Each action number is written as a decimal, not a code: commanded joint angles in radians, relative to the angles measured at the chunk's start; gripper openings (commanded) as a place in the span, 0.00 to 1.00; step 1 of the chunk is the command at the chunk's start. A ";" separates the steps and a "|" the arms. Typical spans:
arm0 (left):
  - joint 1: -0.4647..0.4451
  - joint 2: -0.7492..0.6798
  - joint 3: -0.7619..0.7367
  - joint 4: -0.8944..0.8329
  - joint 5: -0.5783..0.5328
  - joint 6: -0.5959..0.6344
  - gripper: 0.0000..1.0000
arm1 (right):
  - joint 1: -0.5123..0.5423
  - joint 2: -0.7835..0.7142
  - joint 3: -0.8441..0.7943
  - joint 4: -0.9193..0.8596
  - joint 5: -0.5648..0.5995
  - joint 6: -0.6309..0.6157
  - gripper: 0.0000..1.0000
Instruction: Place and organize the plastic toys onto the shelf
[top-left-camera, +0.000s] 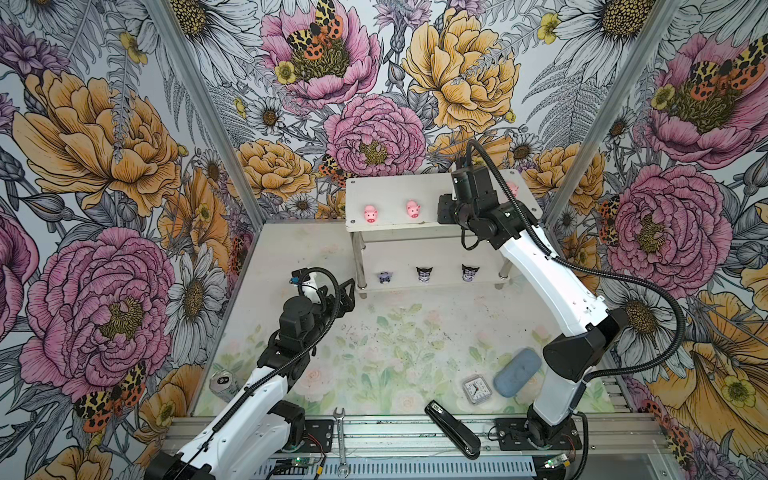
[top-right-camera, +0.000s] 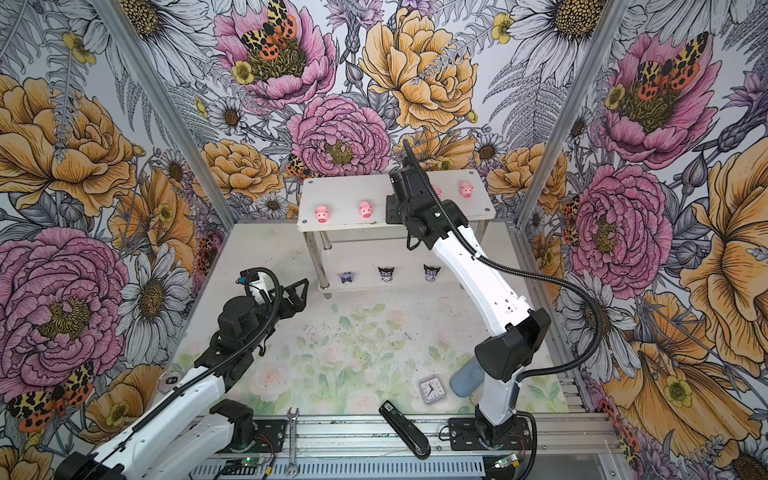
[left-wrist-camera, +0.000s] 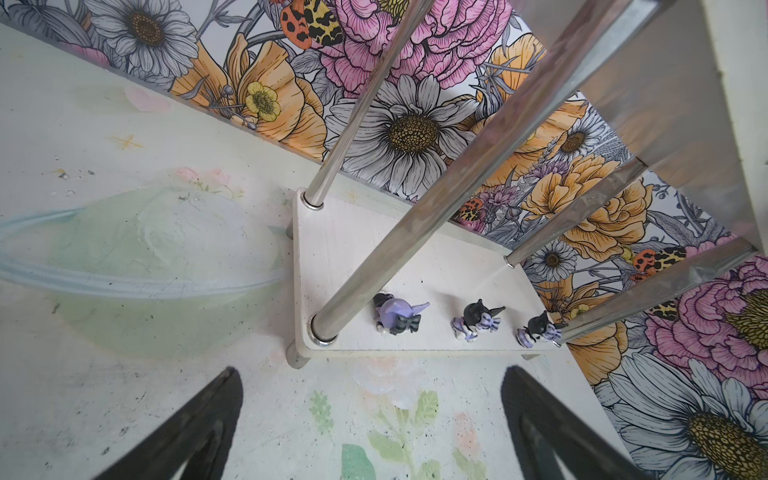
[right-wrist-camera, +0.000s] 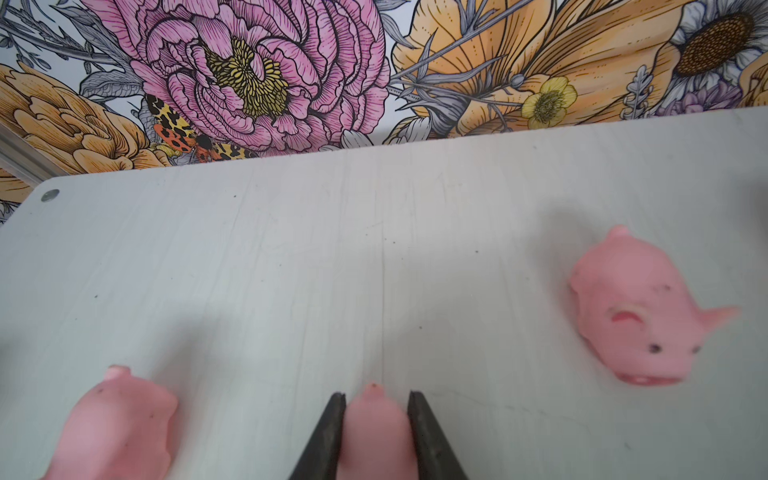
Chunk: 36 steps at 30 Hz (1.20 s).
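While my right gripper (right-wrist-camera: 376, 400) pinches a pink pig (right-wrist-camera: 376, 436) on the top tier of the shelf (top-left-camera: 395, 187), two more pigs (right-wrist-camera: 631, 316) flank it. My left gripper (left-wrist-camera: 372, 372) hangs wide open before the lower tier, where three black-eared figurines (left-wrist-camera: 478, 320) stand.

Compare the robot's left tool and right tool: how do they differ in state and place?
The left tool is wide open and empty; the right tool is shut on a small pink plastic pig. The left tool is low, before the lower tier of the white two-tier shelf with chrome legs; the right tool is at its top tier. Both have black tapered fingers.
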 joint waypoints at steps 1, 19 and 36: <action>0.000 -0.012 -0.003 0.009 0.010 -0.013 0.99 | 0.008 -0.030 -0.014 -0.041 0.029 0.014 0.29; -0.001 0.000 0.008 0.012 0.009 -0.010 0.99 | 0.006 -0.042 0.070 -0.043 0.030 -0.015 0.72; -0.003 0.024 0.020 0.014 0.010 -0.015 0.99 | -0.140 -0.041 0.137 -0.079 0.009 -0.082 0.73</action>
